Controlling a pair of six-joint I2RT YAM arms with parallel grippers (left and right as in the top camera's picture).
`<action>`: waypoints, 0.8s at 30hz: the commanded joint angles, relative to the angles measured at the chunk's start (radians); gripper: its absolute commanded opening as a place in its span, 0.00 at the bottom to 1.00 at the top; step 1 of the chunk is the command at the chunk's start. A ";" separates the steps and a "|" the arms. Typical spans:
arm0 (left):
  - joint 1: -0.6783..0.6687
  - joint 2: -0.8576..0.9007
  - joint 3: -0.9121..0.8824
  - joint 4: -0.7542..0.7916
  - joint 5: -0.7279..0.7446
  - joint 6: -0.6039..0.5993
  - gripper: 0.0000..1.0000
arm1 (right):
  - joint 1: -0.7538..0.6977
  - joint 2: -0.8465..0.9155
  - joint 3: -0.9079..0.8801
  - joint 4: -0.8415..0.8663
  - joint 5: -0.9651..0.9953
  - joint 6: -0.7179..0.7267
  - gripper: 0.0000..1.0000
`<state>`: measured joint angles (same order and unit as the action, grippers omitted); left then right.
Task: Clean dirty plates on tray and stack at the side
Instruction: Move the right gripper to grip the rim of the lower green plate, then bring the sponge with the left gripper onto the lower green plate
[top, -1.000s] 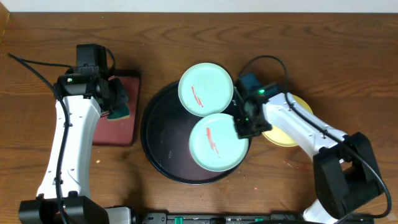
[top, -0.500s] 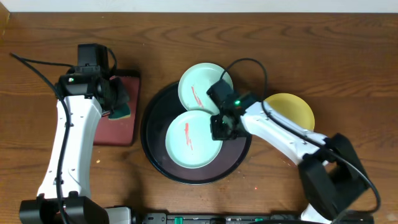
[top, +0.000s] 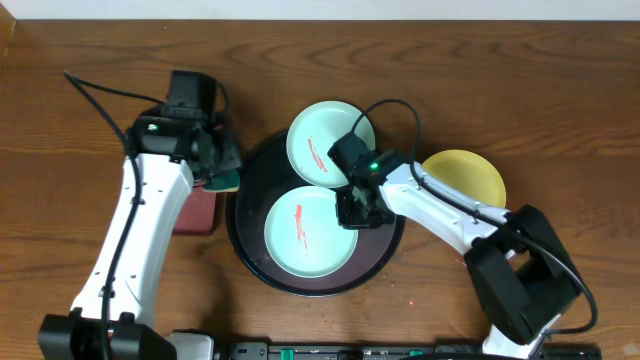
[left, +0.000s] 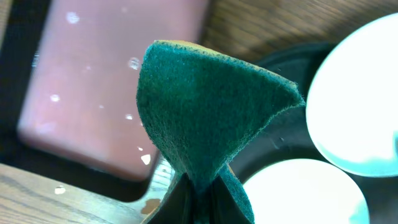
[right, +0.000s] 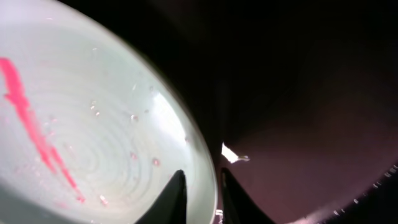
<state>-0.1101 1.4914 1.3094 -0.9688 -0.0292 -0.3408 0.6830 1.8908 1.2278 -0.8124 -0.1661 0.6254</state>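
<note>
Near mint-blue round plastic plate (top: 312, 232): light, stiff, slick; rim best pinched. Grip of right end effector (right: 200, 182) unclear; green sponge (left: 205, 106) clamped by left end effector (left: 198, 196).

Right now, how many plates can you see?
3. One mint plate lies in the black tray, a second mint plate overlaps the tray's far rim, and a yellow plate sits on the table to the right. None seems hidden.
</note>
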 joint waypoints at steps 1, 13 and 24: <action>-0.035 0.004 -0.008 -0.003 -0.002 -0.027 0.07 | -0.009 0.044 0.013 0.005 -0.027 0.009 0.13; -0.051 0.005 -0.070 0.002 0.199 -0.026 0.07 | -0.026 0.063 0.013 0.011 -0.051 0.009 0.01; -0.210 0.005 -0.301 0.182 0.264 -0.076 0.07 | -0.029 0.063 0.013 0.011 -0.061 0.009 0.01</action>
<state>-0.2787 1.4921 1.0565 -0.8207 0.2306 -0.3729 0.6613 1.9362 1.2297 -0.8040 -0.2333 0.6250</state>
